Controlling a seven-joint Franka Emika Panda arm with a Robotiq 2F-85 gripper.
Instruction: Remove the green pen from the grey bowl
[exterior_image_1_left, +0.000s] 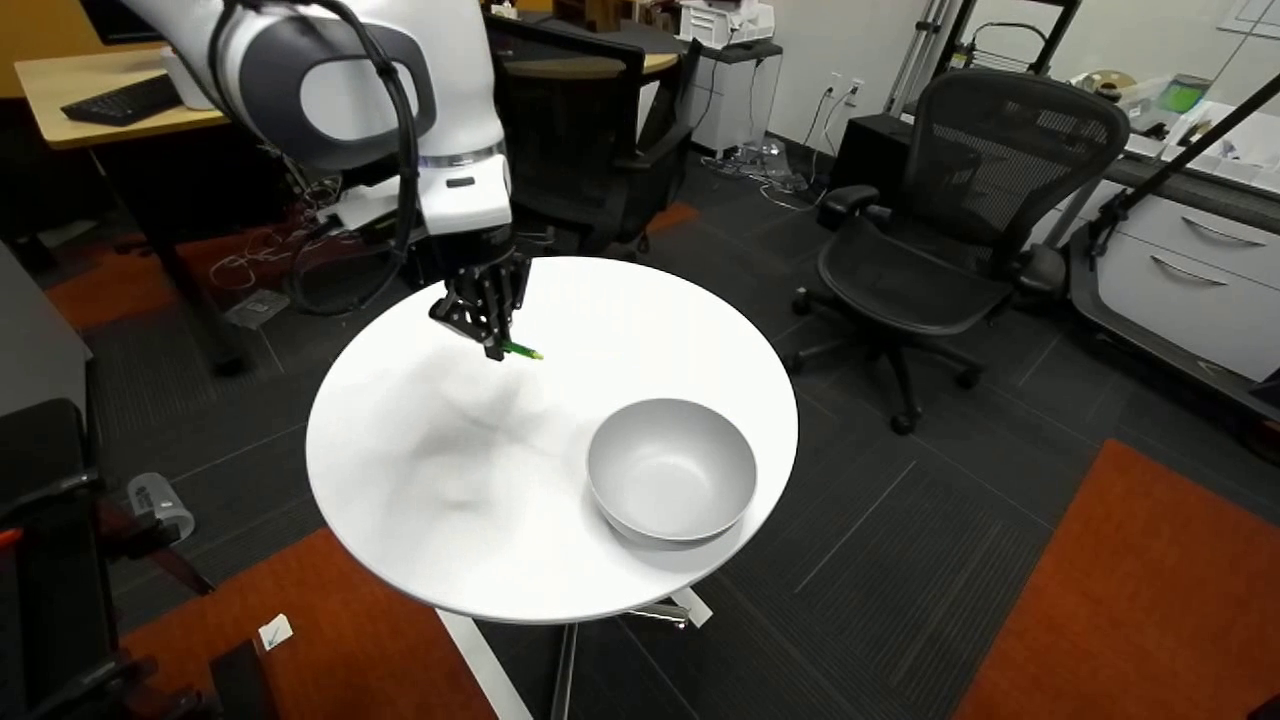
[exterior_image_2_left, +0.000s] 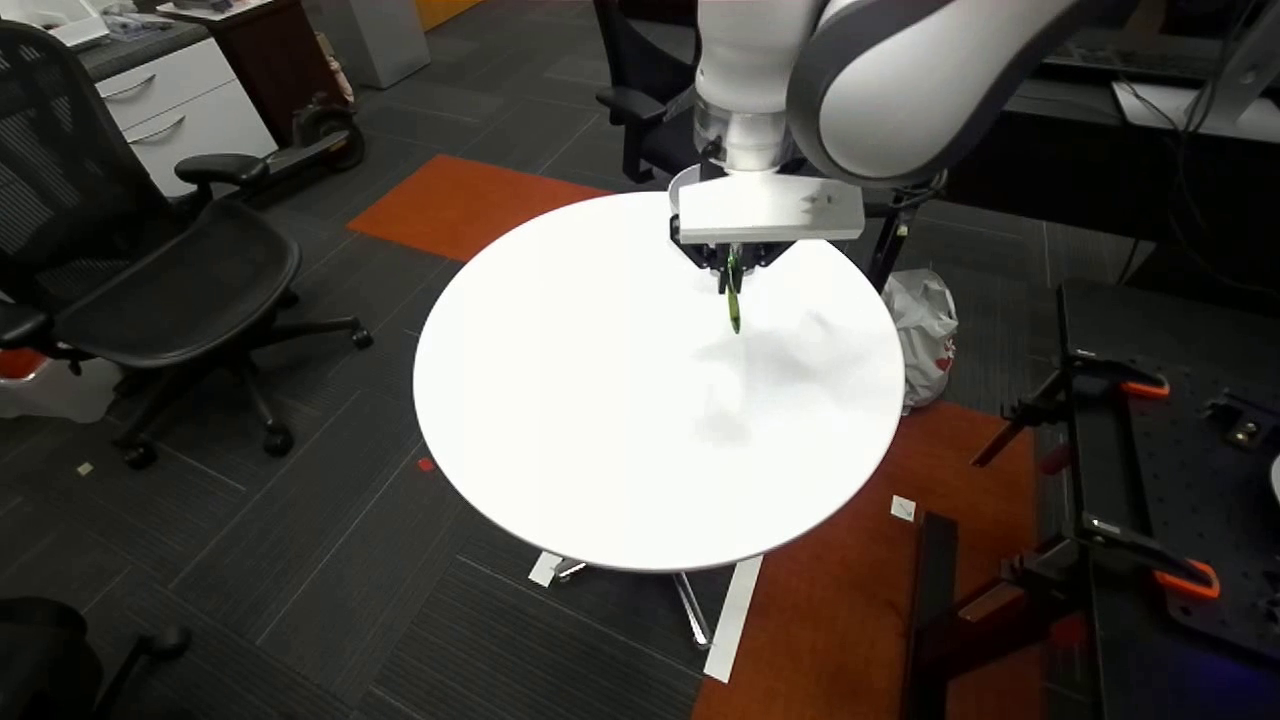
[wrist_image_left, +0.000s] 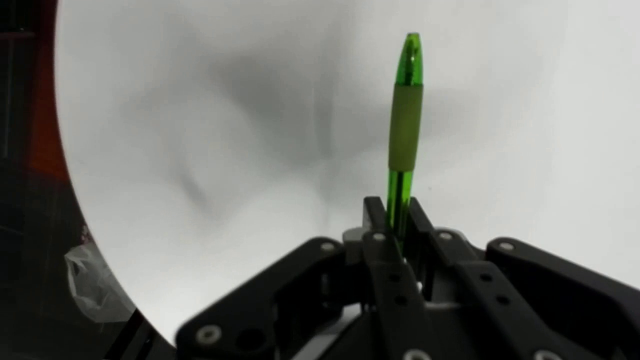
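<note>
My end effector (wrist_image_left: 396, 216), jaws set nearly together, pinches green pen (wrist_image_left: 405, 132) by clear barrel just behind olive sleeve; pen hangs above table (exterior_image_1_left: 540, 560), tapered translucent tip jutting beyond jaws; I judge it light, stiff plastic, hard to crush; slick barrel may pivot; matte, rubbery-looking sleeve would probably hold better; table smooth, white, round; farther off, grey bowl (exterior_image_1_left: 672, 470) stands on table, smooth, deep-walled, well apart from pen.
</note>
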